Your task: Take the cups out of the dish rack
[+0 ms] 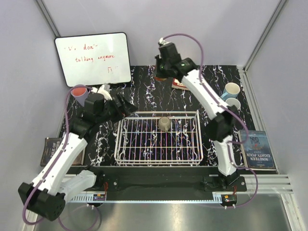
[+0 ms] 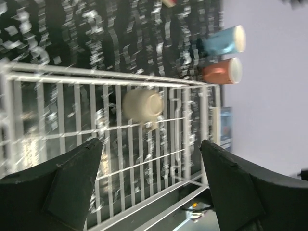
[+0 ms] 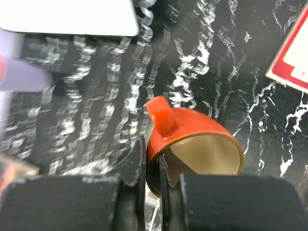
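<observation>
**One cup left in the rack, another waiting to be set down**

The right end effector is clamped on the rim of the orange-red cup, one finger inside the wall and one outside, just beside the handle. It holds the cup high over the far tabletop, near the whiteboard and a red book. The left end effector has its fingers spread wide and holds nothing. It hangs at the far left corner of the dish rack and faces across the wires toward the grey cup, the only cup in the rack, which sits near the middle of the far side.

A light blue cup and a salmon cup stand together at the far right, and a lavender tumbler stands at the far left, all outside the rack.

The orange-red cup looks ready to put down. It is best lowered until its base meets the tabletop before the fingers part, because a rim pinch lets a light cup swing and tip. The left arm would do well to centre its open fingers over the grey cup and come down between the wires, not onto them. I cannot tell whether that cup's mouth faces up or down, so gripping across the body is safer than gripping the rim. The handle should stay clear of the fingers, and the cup should be lifted straight up over the low rack wall.
</observation>
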Controlling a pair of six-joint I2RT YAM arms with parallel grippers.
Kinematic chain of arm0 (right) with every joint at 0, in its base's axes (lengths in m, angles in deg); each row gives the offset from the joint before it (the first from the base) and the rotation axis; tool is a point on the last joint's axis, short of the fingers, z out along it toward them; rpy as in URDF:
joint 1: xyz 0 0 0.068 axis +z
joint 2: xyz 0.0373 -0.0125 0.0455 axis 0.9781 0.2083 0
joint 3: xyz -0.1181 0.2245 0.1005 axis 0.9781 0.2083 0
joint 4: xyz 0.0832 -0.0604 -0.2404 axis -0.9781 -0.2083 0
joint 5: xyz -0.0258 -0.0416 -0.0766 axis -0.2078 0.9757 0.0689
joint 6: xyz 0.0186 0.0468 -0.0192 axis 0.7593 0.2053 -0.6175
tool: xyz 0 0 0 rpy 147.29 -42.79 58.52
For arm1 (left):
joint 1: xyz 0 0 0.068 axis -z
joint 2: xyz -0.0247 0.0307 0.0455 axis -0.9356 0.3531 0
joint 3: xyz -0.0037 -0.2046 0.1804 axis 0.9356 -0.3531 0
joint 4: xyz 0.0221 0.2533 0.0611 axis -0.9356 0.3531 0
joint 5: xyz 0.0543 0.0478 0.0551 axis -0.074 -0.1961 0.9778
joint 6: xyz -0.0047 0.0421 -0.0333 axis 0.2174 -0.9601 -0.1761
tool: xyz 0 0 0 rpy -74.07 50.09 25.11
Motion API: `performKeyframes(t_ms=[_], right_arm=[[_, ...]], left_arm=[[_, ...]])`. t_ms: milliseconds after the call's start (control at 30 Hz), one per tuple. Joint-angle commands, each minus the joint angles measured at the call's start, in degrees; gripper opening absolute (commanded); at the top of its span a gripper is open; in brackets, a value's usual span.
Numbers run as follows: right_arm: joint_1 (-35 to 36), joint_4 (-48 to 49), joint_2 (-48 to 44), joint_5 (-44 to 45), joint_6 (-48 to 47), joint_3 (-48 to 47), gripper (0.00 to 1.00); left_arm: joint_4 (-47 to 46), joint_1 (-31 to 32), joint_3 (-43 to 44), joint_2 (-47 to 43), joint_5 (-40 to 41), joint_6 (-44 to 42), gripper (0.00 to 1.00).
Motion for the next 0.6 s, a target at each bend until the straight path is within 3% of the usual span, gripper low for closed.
performKeyframes(t_ms=[0, 133, 567], right_arm=[[0.0, -13.2, 10.2, 7.0, 0.3, -13.4, 0.0], [-0.4, -17.1, 18.0, 9.6, 3.0, -17.8, 0.0], [-3.3, -18.8, 26.5, 5.2, 6.2, -18.6, 0.0]], left_arm=[[10.3, -0.1, -1.6, -4.0, 7.1, -3.7, 0.86], [11.9, 0.2, -4.0, -5.4, 9.5, -4.0, 0.86], [11.4, 0.3, -4.4, -0.3, 9.4, -6.2, 0.86]])
